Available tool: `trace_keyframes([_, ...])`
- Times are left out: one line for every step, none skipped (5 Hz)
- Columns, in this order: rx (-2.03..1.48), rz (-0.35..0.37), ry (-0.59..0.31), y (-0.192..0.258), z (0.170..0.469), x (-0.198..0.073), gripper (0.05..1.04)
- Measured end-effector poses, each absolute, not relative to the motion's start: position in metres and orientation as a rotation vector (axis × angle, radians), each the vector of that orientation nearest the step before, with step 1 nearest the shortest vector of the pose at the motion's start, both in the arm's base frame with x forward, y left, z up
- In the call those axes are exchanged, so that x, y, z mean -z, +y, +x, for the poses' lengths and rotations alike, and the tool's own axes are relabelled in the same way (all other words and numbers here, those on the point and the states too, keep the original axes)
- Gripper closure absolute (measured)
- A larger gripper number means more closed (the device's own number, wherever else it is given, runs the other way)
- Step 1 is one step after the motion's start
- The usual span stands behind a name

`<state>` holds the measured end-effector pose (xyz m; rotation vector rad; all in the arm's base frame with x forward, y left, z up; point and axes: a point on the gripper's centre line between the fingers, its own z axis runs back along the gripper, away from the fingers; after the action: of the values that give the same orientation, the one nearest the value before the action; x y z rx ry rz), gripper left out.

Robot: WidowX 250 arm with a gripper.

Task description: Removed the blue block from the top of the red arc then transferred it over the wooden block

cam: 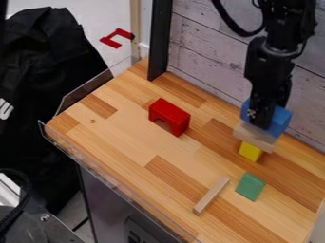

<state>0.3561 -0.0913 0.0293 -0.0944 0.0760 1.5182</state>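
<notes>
At the right, near the back wall, the black gripper [262,118] hangs down over the blue block [279,121], shut on it. Blue shows on both sides of the gripper; the far side of the block is hidden. Directly below the blue block is the wooden block [253,138], lying across the top of a yellow block [250,152]. Any contact between the blue and wooden blocks is hard to judge. The red arc [169,116] stands left of the stack with nothing on top.
A green block [250,186] lies in front of the stack. To its left is a thin wooden stick [211,195]. The wooden table [136,156] has a clear raised edge [114,185] along its front left, and a plank wall [209,52] rises behind it.
</notes>
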Motion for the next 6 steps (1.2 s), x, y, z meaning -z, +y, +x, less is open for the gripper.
trace_keyframes([-1.547,-0.057,0.080,-0.0879,0.3496,-0.0237,0.507])
trace_keyframes([-1.576,-0.046,0.093,-0.0866,0.3439,-0.0194,0.507])
trace_keyframes([-1.589,-0.064,0.098,-0.0885,0.3432,-0.0192,0.461])
trace_keyframes([-1.580,-0.054,0.112,-0.0887,0.3397,-0.0172,0.170])
trace_keyframes([-1.572,-0.052,0.099,-0.0878,0.3407,-0.0170,0.083])
trace_keyframes([-1.573,-0.055,0.091,-0.0873,0.3418,-0.0170,0.083])
